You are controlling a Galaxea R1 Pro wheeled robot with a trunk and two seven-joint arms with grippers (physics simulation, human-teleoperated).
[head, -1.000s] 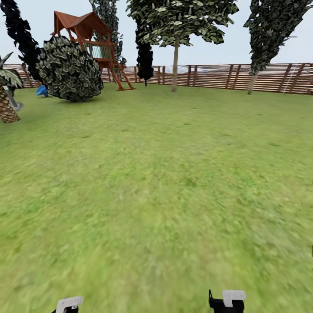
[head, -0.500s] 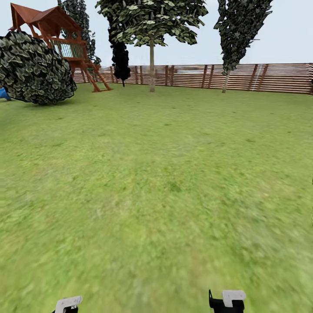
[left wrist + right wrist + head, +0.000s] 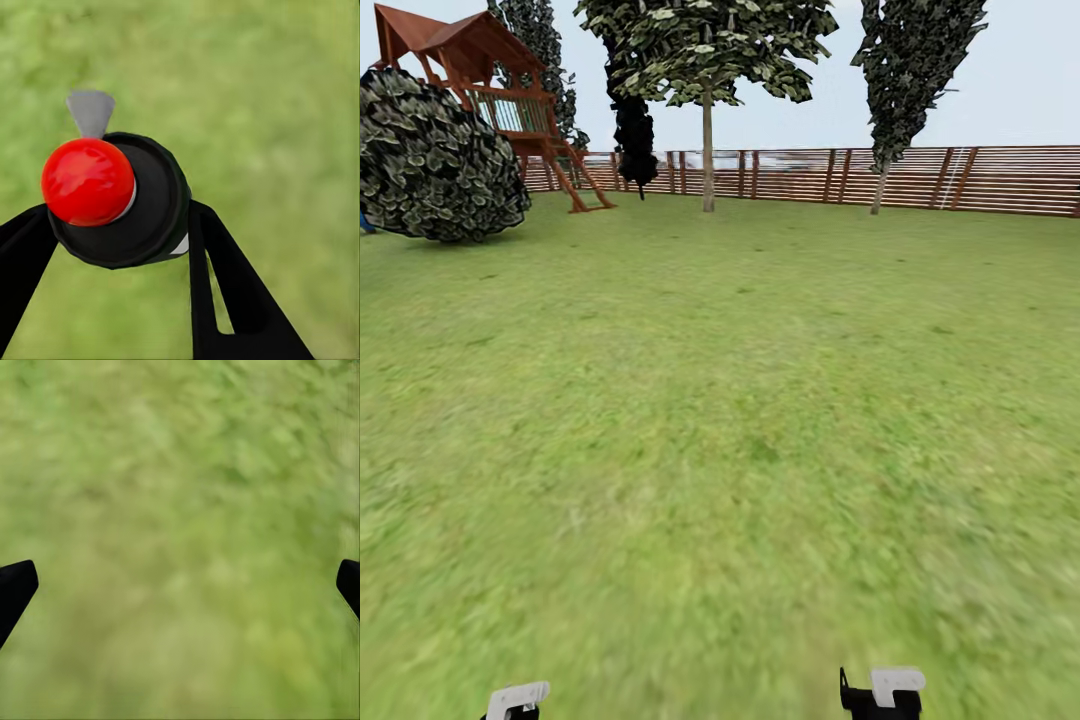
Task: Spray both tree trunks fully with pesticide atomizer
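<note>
The pesticide atomizer [image 3: 124,199], a small dark round-bodied sprayer with a glossy red knob and a grey nozzle tip, sits clamped between the black fingers of my left tool [image 3: 120,247] in the left wrist view, hanging over blurry green grass [image 3: 285,112]. My right tool [image 3: 180,585] is spread wide with nothing between its tips, above the same grass. In the head view both tools show at the bottom edge, the left tool [image 3: 517,700] at lower left, the right tool [image 3: 885,692] at lower centre-right, with open lawn [image 3: 720,420] ahead. Far off at upper centre stands a leafy tree with a straight pale trunk [image 3: 707,150] before the brown slatted wooden fence [image 3: 960,180]; a darker narrow tree [image 3: 910,70] lies to its right, a round bush [image 3: 435,160] and a red wooden playhouse [image 3: 480,70] at upper left. I judge I'm in transit. To do this well I'd drive steadily toward a thick trunk, hold the sprayer firmly, and point its nozzle forward only once close.
</note>
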